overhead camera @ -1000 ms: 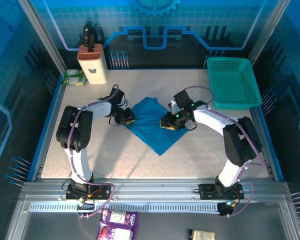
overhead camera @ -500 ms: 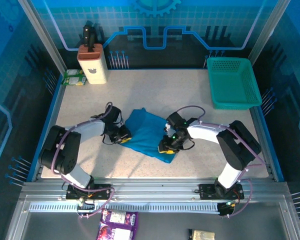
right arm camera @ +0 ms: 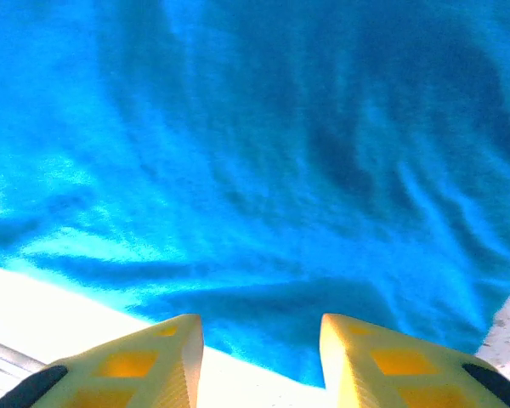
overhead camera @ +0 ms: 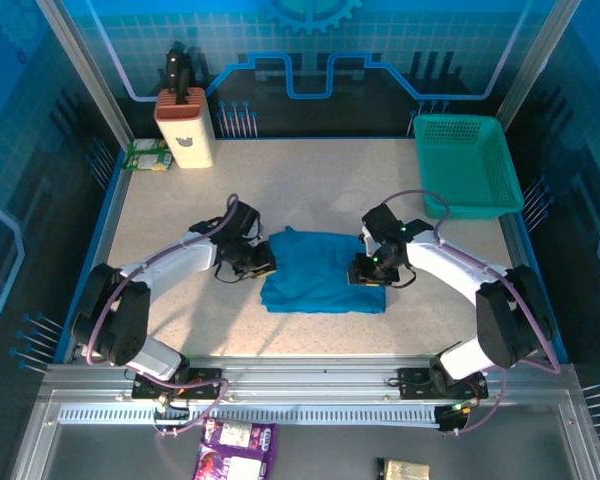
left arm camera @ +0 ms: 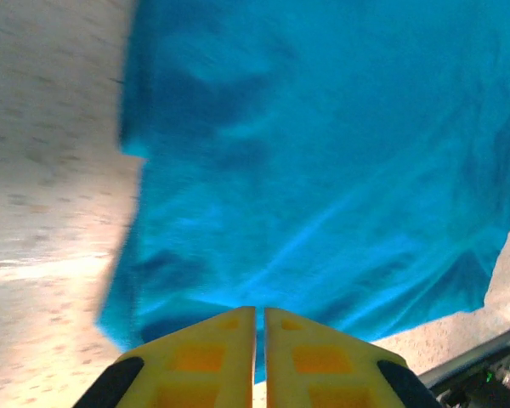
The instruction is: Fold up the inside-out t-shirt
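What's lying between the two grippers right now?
The plain medium-blue cloth t-shirt, a rough rectangle, fills the gap from left gripper to right gripper, seen from the top camera.

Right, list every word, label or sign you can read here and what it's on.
No text can be read.
Green packet: print too small.
Purple packet: print blurred.
Knife block: dark mark, no letters legible.
T-shirt: plain, no print.

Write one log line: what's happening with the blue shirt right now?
t-shirt: folded rectangle on table | left jaws: shut, at left edge | right jaws: open, at right edge
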You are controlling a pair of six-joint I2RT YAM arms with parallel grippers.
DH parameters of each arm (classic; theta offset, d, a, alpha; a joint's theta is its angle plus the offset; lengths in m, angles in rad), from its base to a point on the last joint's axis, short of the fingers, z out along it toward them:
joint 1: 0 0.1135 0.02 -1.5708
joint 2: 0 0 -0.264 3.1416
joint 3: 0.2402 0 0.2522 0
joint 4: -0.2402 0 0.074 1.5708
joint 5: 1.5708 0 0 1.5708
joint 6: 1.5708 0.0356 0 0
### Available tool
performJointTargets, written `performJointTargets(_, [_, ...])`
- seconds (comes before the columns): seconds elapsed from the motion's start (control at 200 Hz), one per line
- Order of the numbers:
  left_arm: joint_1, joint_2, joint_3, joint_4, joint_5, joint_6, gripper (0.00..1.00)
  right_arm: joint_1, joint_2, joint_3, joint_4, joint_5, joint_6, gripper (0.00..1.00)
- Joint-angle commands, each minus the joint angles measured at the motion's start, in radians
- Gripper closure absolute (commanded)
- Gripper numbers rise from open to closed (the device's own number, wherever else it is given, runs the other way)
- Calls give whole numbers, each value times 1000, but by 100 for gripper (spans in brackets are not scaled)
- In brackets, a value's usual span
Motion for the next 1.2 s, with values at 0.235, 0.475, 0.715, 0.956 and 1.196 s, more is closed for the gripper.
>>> performJointTargets(0.235, [-106, 97, -155, 81, 35, -110, 100, -85, -18, -209, 70, -81, 49, 55])
performJointTargets(0.475, [-107, 4, -294, 97, 64, -140, 100, -109, -58, -251, 44, -54, 77, 52])
performJointTargets(0.715, [-81, -205, -211, 95, 43, -162, 96, -145, -127, -142, 116, -176, 74, 51])
performJointTargets(0.956, [-13, 10, 62, 22, -64, -72, 96, -233, 56, 37, 232, -308, 14, 50])
performJointTargets(1.196, [-3, 309, 353, -46, -122, 46, 98, -282, 288, 165, 320, -451, 5, 52])
